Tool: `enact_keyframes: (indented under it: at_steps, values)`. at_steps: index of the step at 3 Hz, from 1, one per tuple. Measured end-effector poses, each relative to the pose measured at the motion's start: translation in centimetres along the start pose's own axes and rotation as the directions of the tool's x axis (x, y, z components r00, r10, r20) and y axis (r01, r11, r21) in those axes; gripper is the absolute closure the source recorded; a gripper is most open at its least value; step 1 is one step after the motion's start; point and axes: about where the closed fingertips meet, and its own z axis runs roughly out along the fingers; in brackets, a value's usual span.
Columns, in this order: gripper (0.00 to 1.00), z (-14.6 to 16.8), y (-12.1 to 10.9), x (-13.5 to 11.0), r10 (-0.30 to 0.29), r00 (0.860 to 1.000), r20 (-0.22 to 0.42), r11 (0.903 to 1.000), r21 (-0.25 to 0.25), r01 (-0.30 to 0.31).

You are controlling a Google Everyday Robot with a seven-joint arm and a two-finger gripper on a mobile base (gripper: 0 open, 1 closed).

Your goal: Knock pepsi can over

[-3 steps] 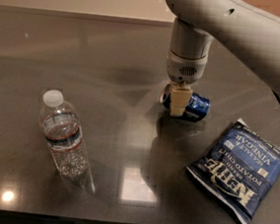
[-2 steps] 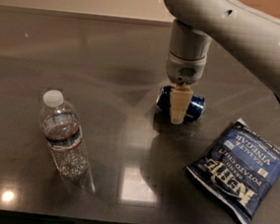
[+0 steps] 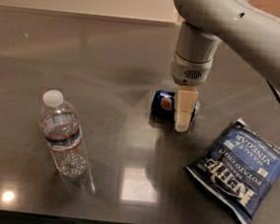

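The pepsi can (image 3: 164, 104) is dark blue with a round red-white-blue logo. It lies on its side on the dark table (image 3: 134, 64), right of centre. My gripper (image 3: 183, 119) hangs down from the white arm directly in front of the can's right part, its cream fingers (image 3: 185, 108) covering that end. The fingertips reach down to about the table surface.
A clear plastic water bottle (image 3: 62, 138) with a white cap stands at the front left. A blue chip bag (image 3: 239, 169) lies flat at the front right, close to the gripper. The table's front edge runs along the bottom.
The can has shifted left, so more of its body and logo shows left of the fingers. The gripper has moved slightly right.
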Motion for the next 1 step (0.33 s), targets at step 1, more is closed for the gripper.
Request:
enact_keyframes:
  at_steps: [1]
  values:
    - [0.0,0.0,0.0,0.04,0.002,1.0,0.005,1.0,0.002,-0.002]
